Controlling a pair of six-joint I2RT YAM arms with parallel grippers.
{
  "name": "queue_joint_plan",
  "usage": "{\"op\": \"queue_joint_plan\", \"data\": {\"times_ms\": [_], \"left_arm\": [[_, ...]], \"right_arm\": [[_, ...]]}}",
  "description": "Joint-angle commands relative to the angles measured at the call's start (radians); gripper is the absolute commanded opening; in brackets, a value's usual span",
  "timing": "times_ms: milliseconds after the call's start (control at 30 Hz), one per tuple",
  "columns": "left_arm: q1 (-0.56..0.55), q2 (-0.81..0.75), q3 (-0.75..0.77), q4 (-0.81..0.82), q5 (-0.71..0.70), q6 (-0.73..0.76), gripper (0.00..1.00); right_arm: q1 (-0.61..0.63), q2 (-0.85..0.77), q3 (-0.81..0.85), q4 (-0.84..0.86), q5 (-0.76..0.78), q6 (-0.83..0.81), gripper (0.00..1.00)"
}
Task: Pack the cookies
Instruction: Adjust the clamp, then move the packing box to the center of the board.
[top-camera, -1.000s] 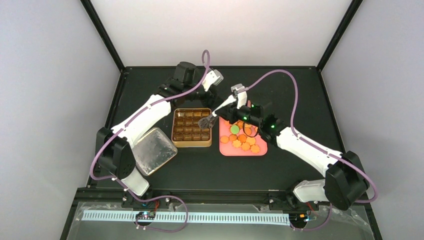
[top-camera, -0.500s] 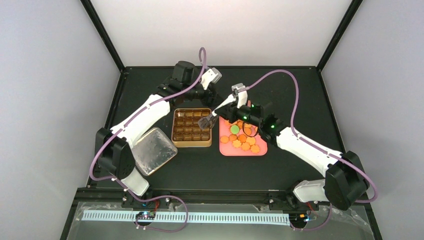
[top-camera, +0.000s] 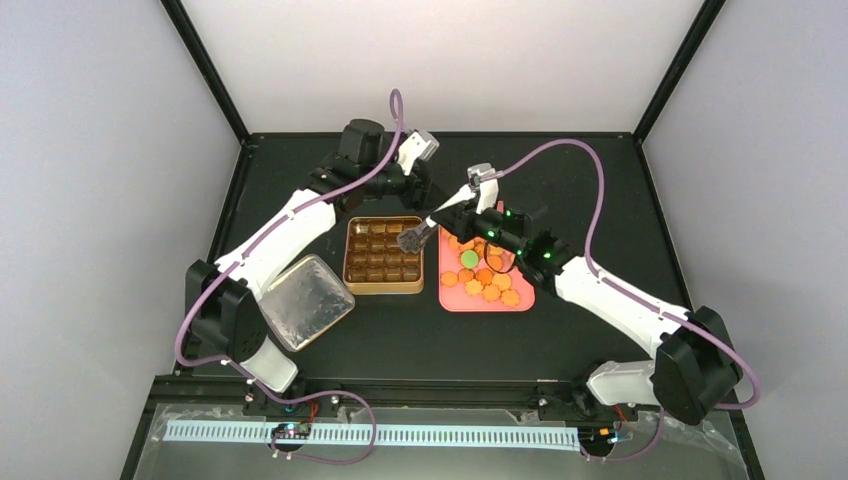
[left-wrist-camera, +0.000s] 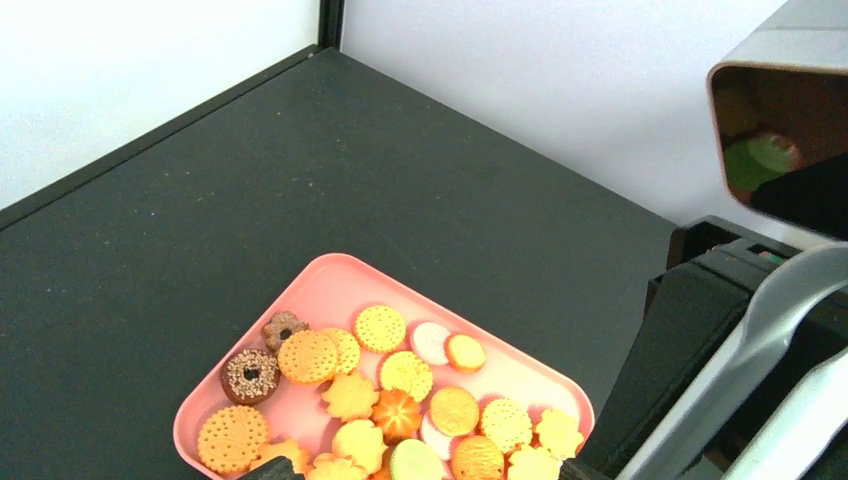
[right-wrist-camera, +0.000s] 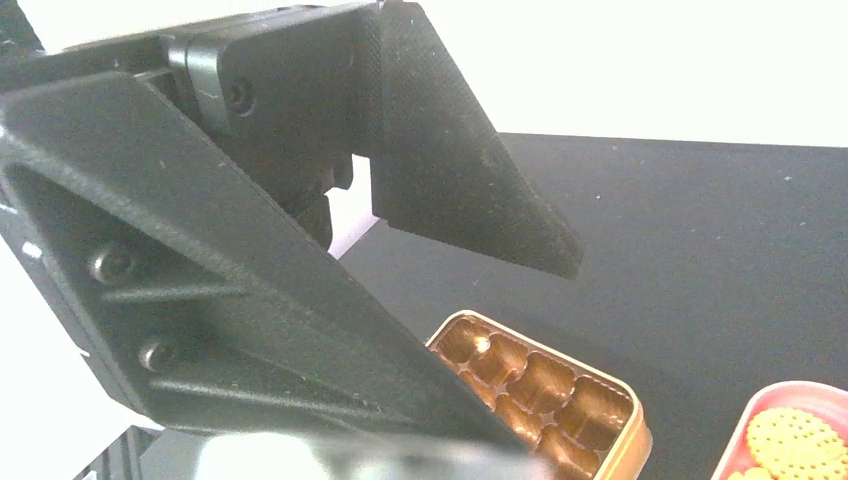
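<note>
The cookies (top-camera: 485, 272), mostly orange with one green, lie piled on a pink tray (top-camera: 455, 302); in the left wrist view the cookies (left-wrist-camera: 400, 380) include brown ring shapes at the left. My right gripper (top-camera: 470, 212) is shut on metal tongs (top-camera: 440, 215), and the tongs' tip hangs over the right edge of the brown compartmented tin (top-camera: 383, 255). I cannot tell if the tip holds anything. My left gripper (top-camera: 424, 190) hovers open behind the tin, its dark fingertips (left-wrist-camera: 272, 470) straddling the near cookies. The tin (right-wrist-camera: 540, 390) shows empty cups.
The tin's silver lid (top-camera: 308, 300) lies left of the tin, by the left arm. The tongs' shiny arms (left-wrist-camera: 790, 340) fill the right side of the left wrist view. Black uprights and white walls enclose the table.
The left wrist has drifted slightly back and left. The right arm and tongs have shifted only a little, and the tip stays over the tin's right edge.
</note>
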Motion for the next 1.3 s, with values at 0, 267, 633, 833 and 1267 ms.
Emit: {"op": "queue_joint_plan", "data": {"times_ms": [0,267,633,833,1267], "left_arm": [[-0.015,-0.04,0.011,-0.143,0.211,-0.046,0.71],[0.097,-0.071,0.084,-0.242,0.133,0.03,0.87],[0.385,-0.157,0.106,-0.553,-0.118,0.306,0.99],[0.625,-0.175,-0.082,-0.503,-0.116,0.392,0.99],[0.682,0.067,-0.24,-0.32,-0.19,0.434,0.99]], "right_arm": [[-0.024,-0.046,0.003,0.15,0.2,-0.03,0.25],[-0.027,-0.13,-0.035,0.041,0.292,-0.155,0.24],[-0.055,-0.144,-0.065,-0.023,0.383,-0.294,0.25],[-0.056,-0.054,-0.039,0.002,0.371,-0.308,0.26],[-0.057,0.096,0.031,0.021,0.334,-0.318,0.29]]}}
